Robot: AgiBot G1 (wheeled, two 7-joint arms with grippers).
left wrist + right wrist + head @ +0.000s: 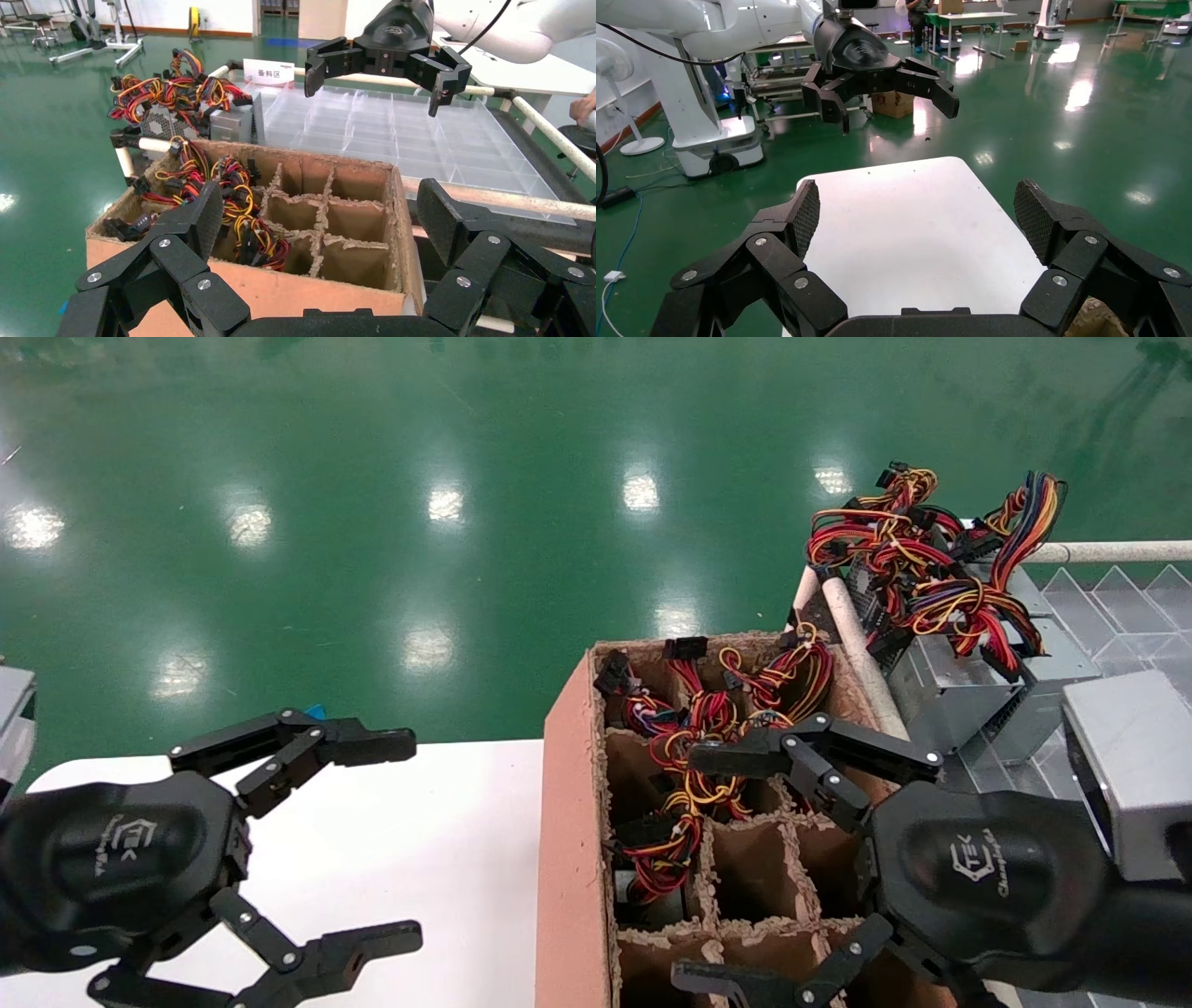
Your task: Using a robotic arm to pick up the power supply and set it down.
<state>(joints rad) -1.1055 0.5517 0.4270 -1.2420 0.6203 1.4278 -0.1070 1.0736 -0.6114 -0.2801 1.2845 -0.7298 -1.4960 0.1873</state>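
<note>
Power supplies sit sunk in the far and left cells of a cardboard divider box (568,822), mostly hidden under their red, yellow and orange wires (680,840) with black plugs; the same wire bundle (246,225) shows in the left wrist view. My right gripper (689,868) hovers open over the box's near cells, holding nothing, and faces the white table (912,225); it shows as (372,91) from the left wrist. My left gripper (410,840) hangs open and empty above that table, left of the box.
Behind the box on the right, more grey power supplies (950,682) with tangled wires, some blue, lie on a clear divider tray (1117,607) edged by a white tube rail (861,654). Green floor lies beyond the table. The box's nearer right-hand cells (355,210) hold nothing.
</note>
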